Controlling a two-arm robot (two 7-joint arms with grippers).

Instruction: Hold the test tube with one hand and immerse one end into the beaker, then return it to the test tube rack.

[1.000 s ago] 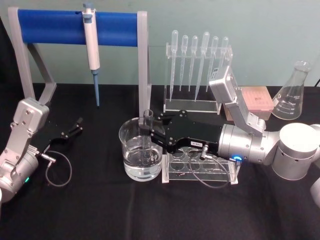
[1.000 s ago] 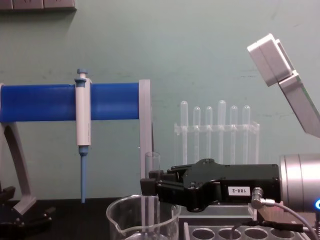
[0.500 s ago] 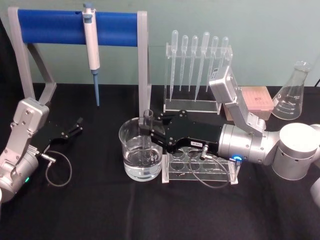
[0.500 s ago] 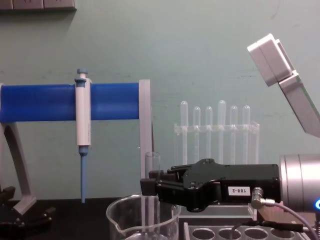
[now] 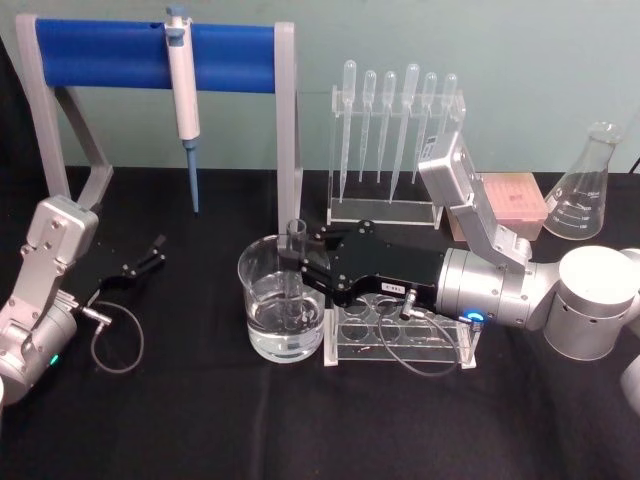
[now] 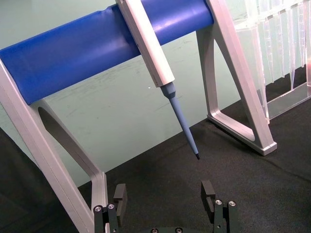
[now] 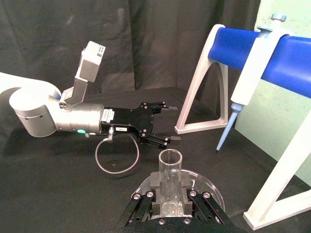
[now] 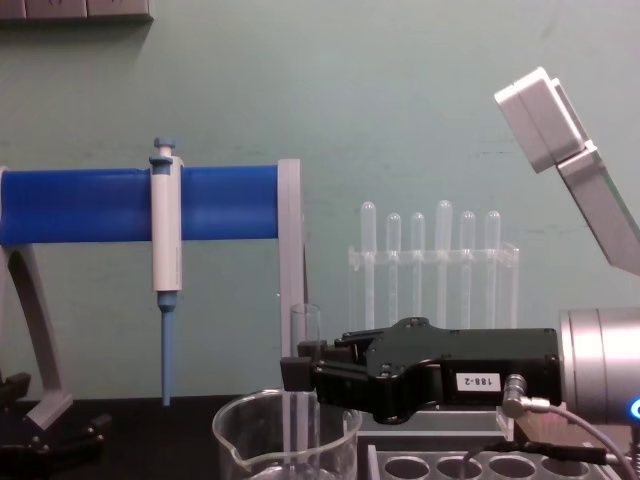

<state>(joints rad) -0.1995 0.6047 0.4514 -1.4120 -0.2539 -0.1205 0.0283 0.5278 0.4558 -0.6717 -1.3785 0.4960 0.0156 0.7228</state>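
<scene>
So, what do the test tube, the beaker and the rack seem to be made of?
The test tube, in the right gripper, looks like smooth clear glass. The beaker seems glass too: transparent, rolled rim. The rack is probably clear acrylic: flat see-through sheets.

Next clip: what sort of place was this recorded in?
Probably a chemistry lab bench: a rack of plastic pipettes, a conical flask and a micropipette on a blue stand. The right hand holds a test tube in a beaker; the left hand rests open at the left.
</scene>
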